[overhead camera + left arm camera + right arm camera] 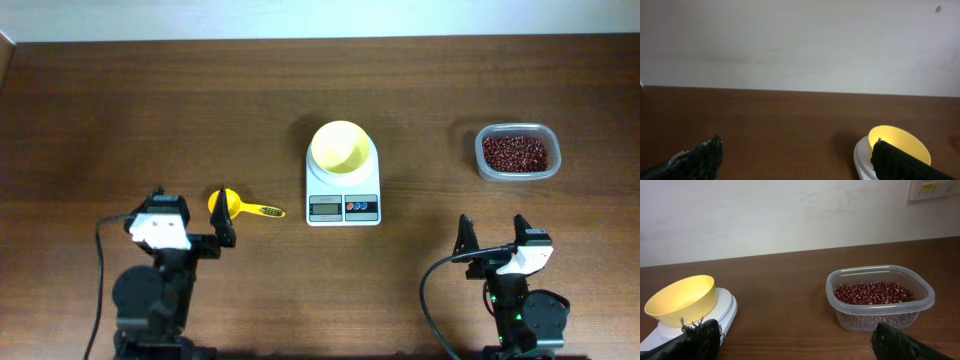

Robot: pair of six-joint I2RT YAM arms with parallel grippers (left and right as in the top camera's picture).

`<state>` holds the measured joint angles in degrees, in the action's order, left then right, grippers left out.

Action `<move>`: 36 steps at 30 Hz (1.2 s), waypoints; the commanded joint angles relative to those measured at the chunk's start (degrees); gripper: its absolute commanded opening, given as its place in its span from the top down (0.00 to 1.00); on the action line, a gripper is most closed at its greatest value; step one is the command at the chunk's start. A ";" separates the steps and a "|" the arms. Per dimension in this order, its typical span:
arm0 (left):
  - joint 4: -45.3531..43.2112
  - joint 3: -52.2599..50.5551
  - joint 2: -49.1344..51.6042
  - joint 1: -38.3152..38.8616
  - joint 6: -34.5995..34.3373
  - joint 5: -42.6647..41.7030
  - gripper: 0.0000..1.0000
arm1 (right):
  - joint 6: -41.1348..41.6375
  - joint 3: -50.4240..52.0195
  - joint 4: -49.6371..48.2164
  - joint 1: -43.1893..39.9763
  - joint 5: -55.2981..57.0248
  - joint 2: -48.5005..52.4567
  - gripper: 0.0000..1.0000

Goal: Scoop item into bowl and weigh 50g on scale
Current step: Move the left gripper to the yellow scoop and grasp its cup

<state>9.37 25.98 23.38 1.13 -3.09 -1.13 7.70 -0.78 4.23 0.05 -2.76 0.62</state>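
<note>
Here, the left gripper point(190, 207) and right gripper point(491, 226) hold their fingers spread, empty. The scoop point(246, 208) lies beside the left gripper, handle pointing rightward toward the scale point(343, 208); beans point(516, 153) fill the tub point(484, 171) far right.

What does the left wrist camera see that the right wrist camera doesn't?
Only the left wrist view: the open left gripper, with nothing between its black fingers. Little else is new there.
Only the right wrist view: the open right gripper, the clear tub full of red-brown beans, and a white wall plate.
Both: the yellow bowl sitting on the white scale, the brown table and the pale wall.
</note>
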 commanded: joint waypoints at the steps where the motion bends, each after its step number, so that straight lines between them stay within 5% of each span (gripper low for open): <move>1: 0.83 4.35 6.16 0.22 -0.76 -0.66 0.01 | 0.02 0.46 0.15 0.22 0.46 -0.42 0.01; 8: 2.16 7.45 15.26 0.22 -0.79 -0.68 0.01 | 0.02 0.46 0.15 0.22 0.46 -0.42 0.01; 36: 4.39 8.41 15.52 0.22 -0.76 -1.05 0.01 | 0.02 0.46 0.15 0.22 0.46 -0.42 0.01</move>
<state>13.93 32.82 38.81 1.13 -3.09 -1.54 7.73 -0.78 4.23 0.05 -2.76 0.62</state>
